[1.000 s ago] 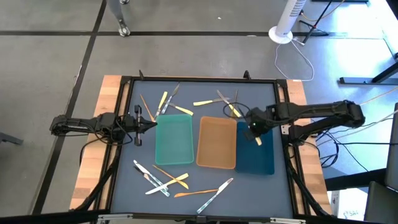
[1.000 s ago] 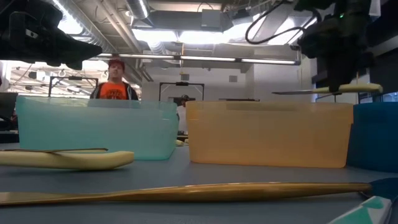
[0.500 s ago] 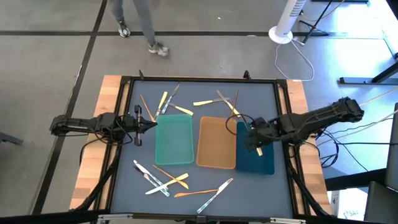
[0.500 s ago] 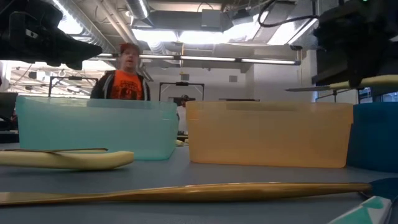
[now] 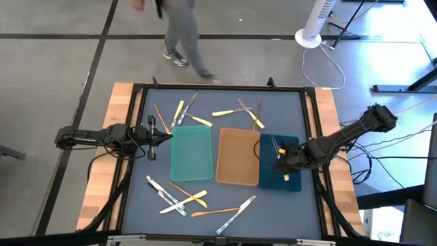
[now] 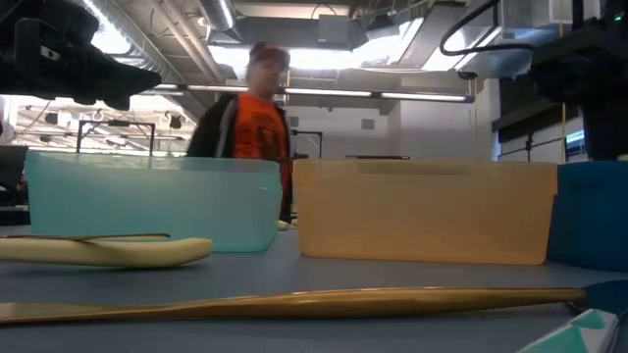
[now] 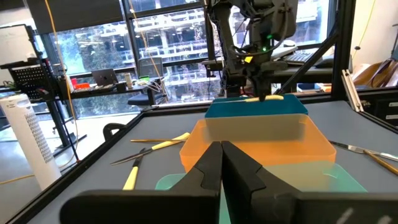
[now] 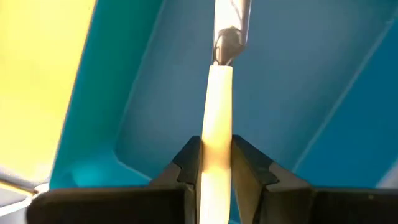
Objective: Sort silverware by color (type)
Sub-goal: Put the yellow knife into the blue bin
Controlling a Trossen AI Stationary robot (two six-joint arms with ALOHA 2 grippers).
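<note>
Three trays sit side by side mid-table: teal (image 5: 191, 154), tan (image 5: 237, 157) and dark-blue (image 5: 292, 183). My right gripper (image 5: 282, 166) hangs over the dark-blue tray, shut on a yellow-handled, silver-tipped utensil (image 8: 217, 93). More silverware lies flat in a far group (image 5: 205, 115) and a near group (image 5: 188, 198). My left gripper (image 5: 162, 137) waits shut at the teal tray's left side, holding nothing. My right gripper pinches the utensil's pale yellow handle (image 8: 217, 124) between its two fingers. The fingers point steeply down from above and lie across the handle. The utensil (image 7: 268, 96) stays about level over the dark-blue tray, its silver end (image 8: 231, 18) toward the far edge.
The table's raised black frame (image 5: 311, 109) runs around the mat. A person (image 6: 257, 127) walks past beyond the far edge. A gold utensil (image 6: 294, 302) and a yellow handle (image 6: 108, 252) lie close before the low camera.
My right gripper has swung toward the table's near edge and down, rolling as it went, and now hangs over the dark-blue tray, still shut on the yellow-handled utensil. The person behind the table has walked toward the right.
</note>
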